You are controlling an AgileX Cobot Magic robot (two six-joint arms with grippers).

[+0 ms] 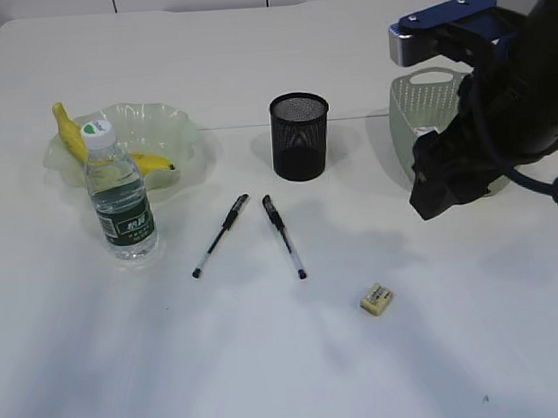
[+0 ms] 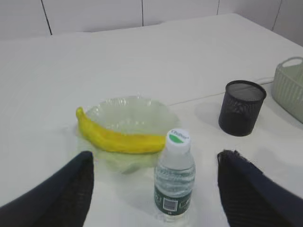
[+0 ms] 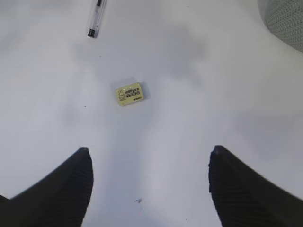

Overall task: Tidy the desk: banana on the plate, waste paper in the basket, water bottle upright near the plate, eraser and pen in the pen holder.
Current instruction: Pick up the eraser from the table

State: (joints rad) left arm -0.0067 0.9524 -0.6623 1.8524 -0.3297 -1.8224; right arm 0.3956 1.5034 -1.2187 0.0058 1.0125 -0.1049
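Banana (image 1: 76, 136) lies on plate (image 1: 164, 116), bottle (image 1: 119, 195) upright beside; eraser (image 1: 376, 300) on desk (image 1: 269, 361).

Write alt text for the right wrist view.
A small pale yellow eraser lies flat on the white desk, seen from above between the right gripper's two dark, wide-open fingers at the bottom corners. The tip of a pen shows at the top edge and part of the grey-green basket at the top right.

Black right arm (image 1: 514, 100), blue-silver bracket, black cable; ribbed black fingers (image 3: 61, 189).
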